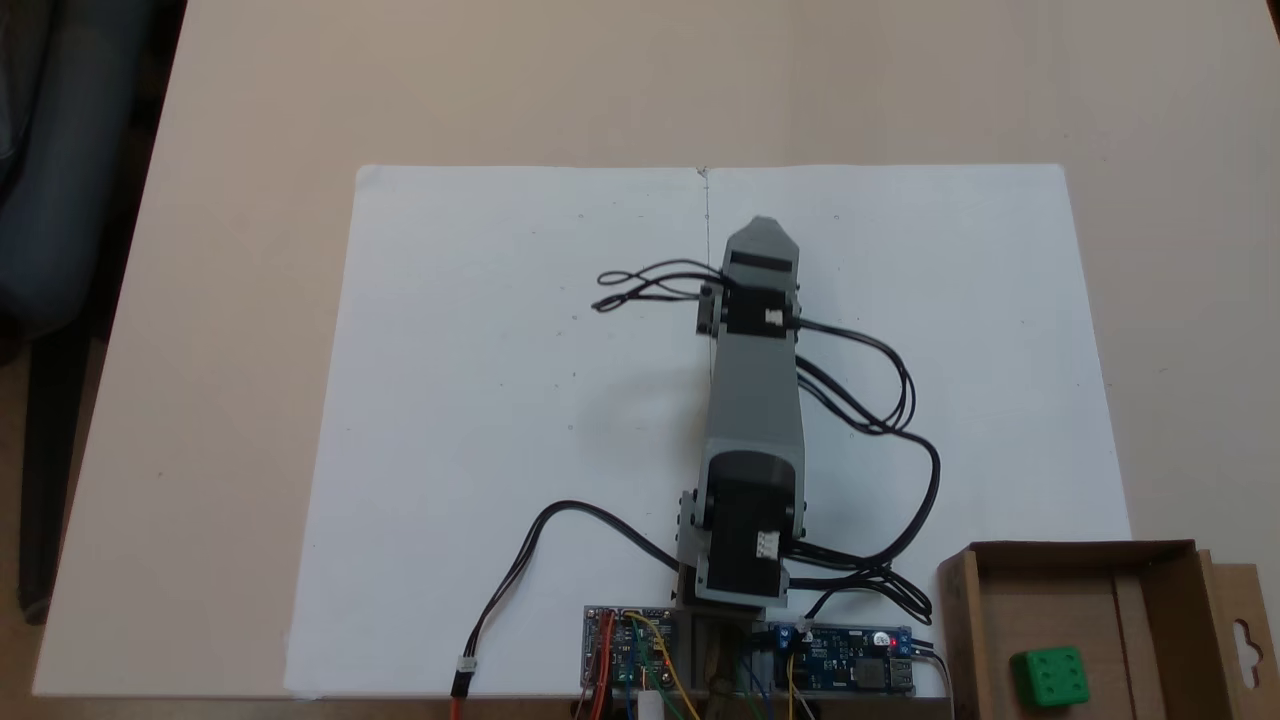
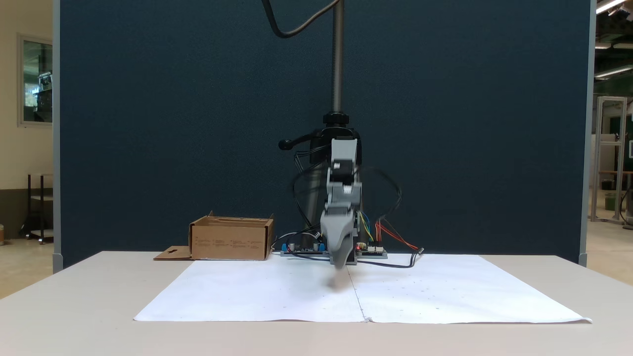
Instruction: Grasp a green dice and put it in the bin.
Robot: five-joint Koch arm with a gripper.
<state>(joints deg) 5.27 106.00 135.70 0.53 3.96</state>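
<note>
The green dice [image 1: 1050, 678] lies inside the bin [image 1: 1082, 550], a shallow brown cardboard box at the lower right of a fixed view. In the other fixed view the bin [image 2: 230, 241] stands at the back left, and its walls hide the dice. My gripper [image 2: 340, 265] points down over the middle of the white paper, a little above it and far from the bin. Its jaws taper together to a single tip with nothing between them. From above, the gripper [image 1: 762, 228] sits mostly under the grey wrist.
White paper [image 1: 480, 400] covers the middle of the beige table. Circuit boards [image 1: 850, 655] and loose black cables [image 1: 900, 400] sit by the arm's base. The bin's flap [image 2: 173, 253] lies flat beside the box. A dark partition [image 2: 148, 123] stands behind the table.
</note>
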